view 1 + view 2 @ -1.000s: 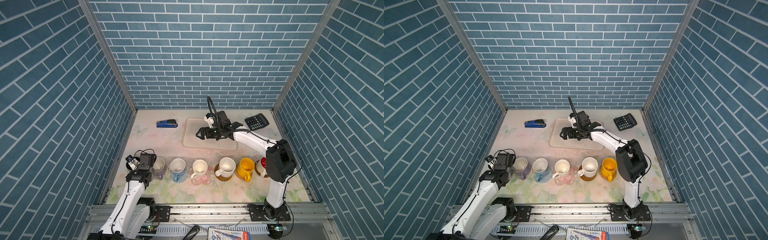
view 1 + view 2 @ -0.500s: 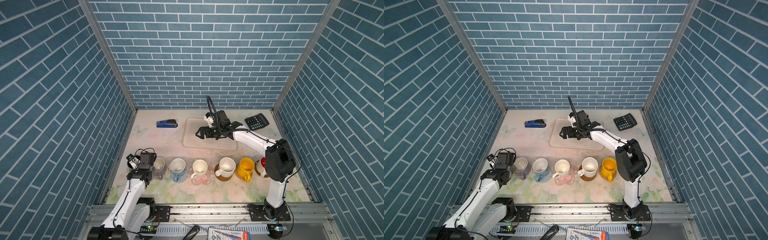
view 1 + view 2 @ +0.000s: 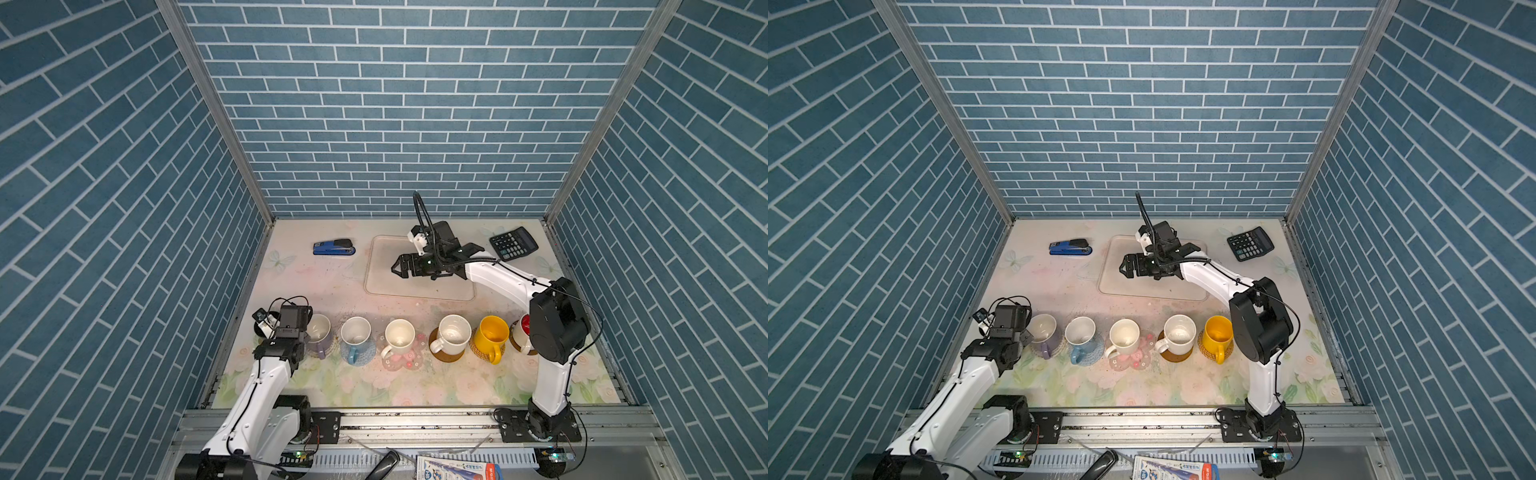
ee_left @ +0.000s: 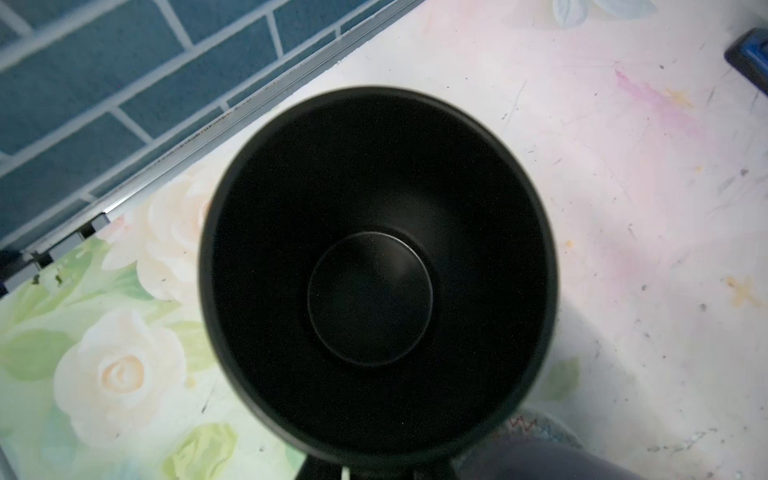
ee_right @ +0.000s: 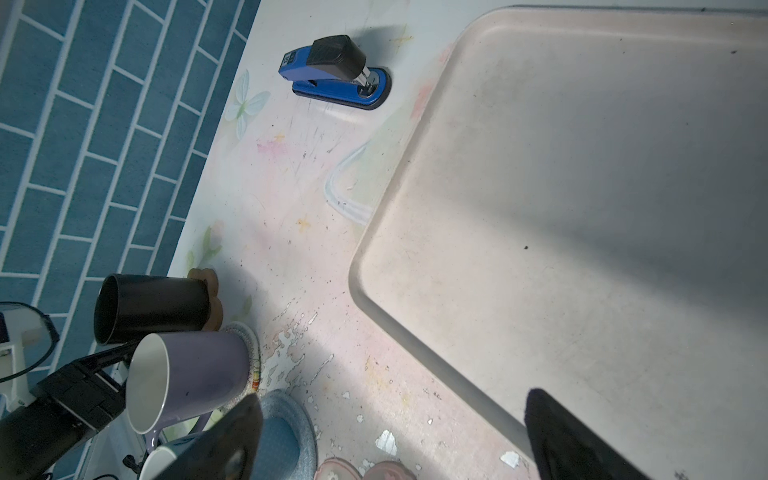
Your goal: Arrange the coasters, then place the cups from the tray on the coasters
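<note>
Tabletop from above, with both wrist views. Along the near edge of the table (image 3: 316, 291) you see a row of cups, each upright on its own coaster. From the left these are the lavender cup (image 3: 320, 332) on a woven round coaster (image 5: 251, 349), the light blue cup (image 3: 356, 334) on the blue-grey crocheted coaster (image 3: 368, 358), and a white cup (image 3: 400, 334) on the pink flower coaster (image 3: 401, 362). Next come a second white cup (image 3: 453, 332) on a brown disc (image 3: 448, 356), the yellow cup (image 3: 493, 334) on a rattan round (image 3: 478, 353), and the red-lined cup (image 3: 524, 328) (half hidden behind the right arm's elbow). The black cup (image 4: 370, 291) stands at the far left end, just beside the lavender one, its base on the brown paw-shaped coaster (image 5: 212, 305). Your left gripper (image 3: 282, 330) hangs low at its near side. Its wrist view looks straight down into the cup, and you cannot tell whether the jaws grip the cup or stand clear. Your right gripper (image 3: 394, 268) hovers over the cream tray (image 3: 382, 286) at the back, jaws spread wide, nothing between them. A blue stapler (image 3: 334, 247) and a black calculator (image 3: 513, 243) lie on either side of the tray.
</note>
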